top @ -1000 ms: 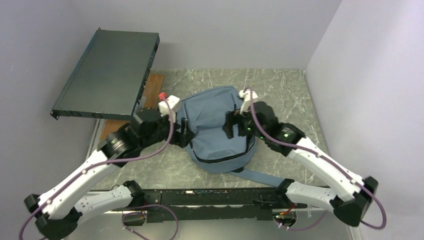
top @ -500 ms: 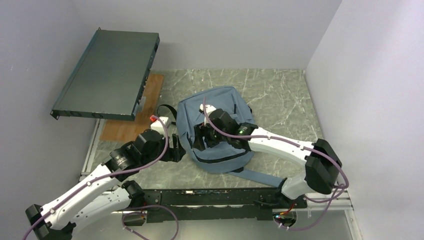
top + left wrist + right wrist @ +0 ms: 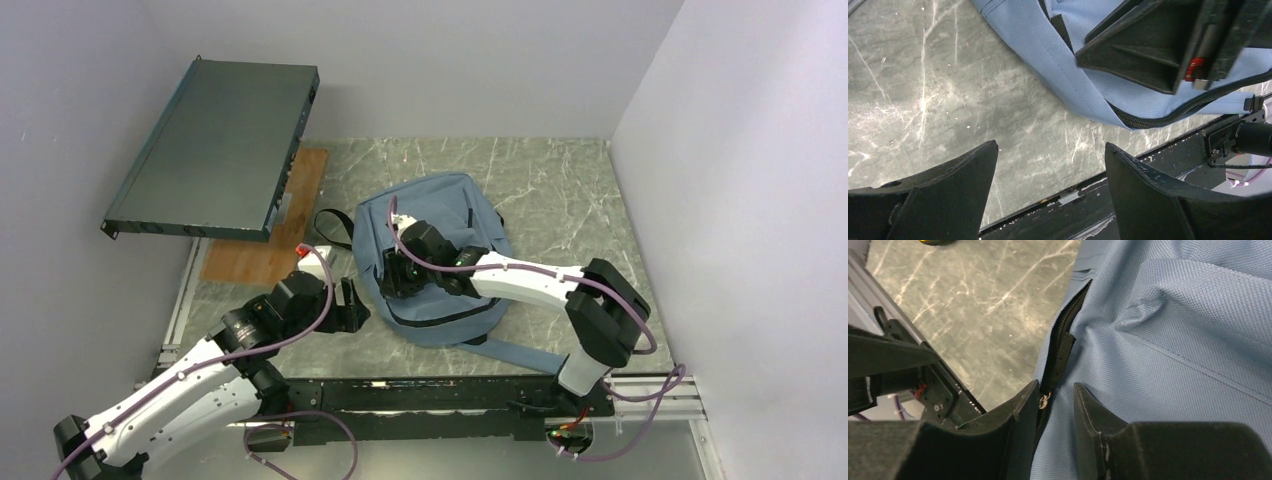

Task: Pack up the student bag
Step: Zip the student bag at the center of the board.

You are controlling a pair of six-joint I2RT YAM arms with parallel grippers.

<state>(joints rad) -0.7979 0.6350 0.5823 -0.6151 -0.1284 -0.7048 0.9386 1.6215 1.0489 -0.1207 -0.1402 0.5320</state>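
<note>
The student bag (image 3: 440,215) is a blue-grey backpack lying flat in the middle of the marble table. My right gripper (image 3: 392,283) reaches across it to its left front edge. In the right wrist view the right gripper (image 3: 1056,387) stands narrowly open, straddling the dark zipper line. The black zipper pull tab (image 3: 1062,352) and its small metal ring (image 3: 1043,400) sit just by the left finger. My left gripper (image 3: 358,305) hovers wide open over bare table left of the bag (image 3: 1068,65), holding nothing (image 3: 1050,147).
A dark flat rack unit (image 3: 215,145) leans at the back left above a wooden board (image 3: 265,255). A black strap (image 3: 330,225) loops off the bag's left side, and a blue strap (image 3: 520,352) trails toward the black rail (image 3: 430,395) at the near edge.
My right arm swung from the bag's right side over to its left front edge, and its jaws narrowed around the zipper. My left arm drew back off the bag toward the near left.
</note>
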